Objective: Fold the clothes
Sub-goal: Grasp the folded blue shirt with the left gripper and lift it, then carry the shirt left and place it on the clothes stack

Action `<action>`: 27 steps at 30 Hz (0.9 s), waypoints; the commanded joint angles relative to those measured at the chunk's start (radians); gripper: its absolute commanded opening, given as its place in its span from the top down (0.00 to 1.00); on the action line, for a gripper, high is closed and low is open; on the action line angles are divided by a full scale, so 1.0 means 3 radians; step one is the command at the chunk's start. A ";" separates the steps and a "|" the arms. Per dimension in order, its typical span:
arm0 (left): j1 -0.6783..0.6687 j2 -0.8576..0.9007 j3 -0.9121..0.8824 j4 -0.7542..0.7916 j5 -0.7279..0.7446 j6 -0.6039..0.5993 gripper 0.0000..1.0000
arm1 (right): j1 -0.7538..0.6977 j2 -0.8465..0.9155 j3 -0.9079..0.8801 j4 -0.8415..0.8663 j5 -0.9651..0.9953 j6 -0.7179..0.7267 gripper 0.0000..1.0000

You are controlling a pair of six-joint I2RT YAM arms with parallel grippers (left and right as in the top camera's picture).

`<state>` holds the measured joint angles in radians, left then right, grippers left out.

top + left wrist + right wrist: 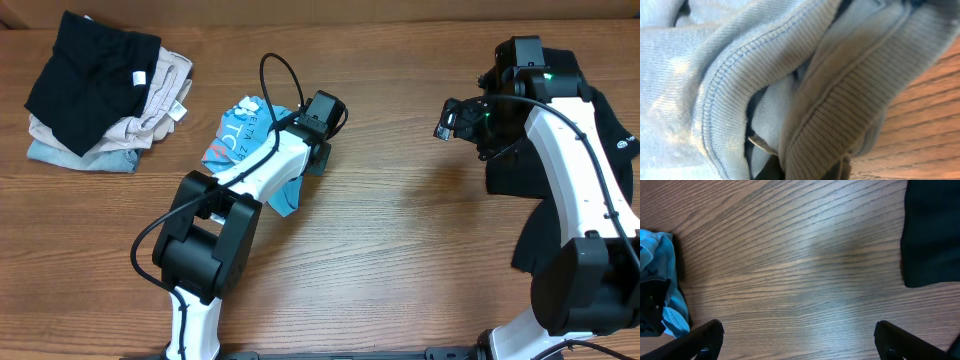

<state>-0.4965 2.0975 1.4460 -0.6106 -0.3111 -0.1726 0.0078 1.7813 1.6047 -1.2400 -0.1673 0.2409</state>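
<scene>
The left gripper (320, 135) is clamped on bunched folds of the light-blue T-shirt (730, 90), whose ribbed hems fill its wrist view. Its arm reaches forward from the base, elbow bent, wrist tipped down onto the cloth. The shirt lies crumpled under and just behind that gripper. Across the table (805, 255), the right gripper (799, 330) hovers with jaws spread wide over the wood. The black garment (932, 235) lies ahead to its right. A stack of folded clothes (100, 100) sits well off to the left gripper's left.
</scene>
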 commanded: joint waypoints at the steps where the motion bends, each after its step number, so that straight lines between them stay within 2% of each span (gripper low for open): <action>1: 0.0170 0.0056 0.0111 -0.0211 -0.0081 0.0047 0.96 | -0.0005 -0.0009 0.0015 0.0015 0.0036 -0.0023 0.00; 5: 0.0437 0.0039 0.0637 -0.0889 -0.0233 0.0211 0.96 | -0.0005 -0.0009 0.0015 0.0017 0.0034 -0.0022 0.00; 9: 0.0718 0.0038 0.1428 -0.1596 -0.0404 0.0526 0.96 | -0.0005 -0.0009 0.0015 0.0028 0.0034 -0.0022 0.00; 15: 0.1054 0.0038 0.2618 -0.2230 -0.0422 0.0872 0.96 | -0.0005 -0.0009 0.0015 0.0023 0.0033 -0.0020 0.00; 22: 0.1508 0.0038 0.3745 -0.2491 -0.0496 0.1258 0.96 | -0.0005 -0.0008 0.0015 -0.0014 0.0033 -0.0019 0.00; 27: 0.1902 0.0038 0.4014 -0.2346 -0.0598 0.1546 0.96 | -0.0005 -0.0009 0.0015 -0.0038 0.0033 -0.0018 0.00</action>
<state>-0.0032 2.1193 2.6045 -1.3396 -0.4324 0.1997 0.0078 1.7813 1.6043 -1.2499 -0.1677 0.2386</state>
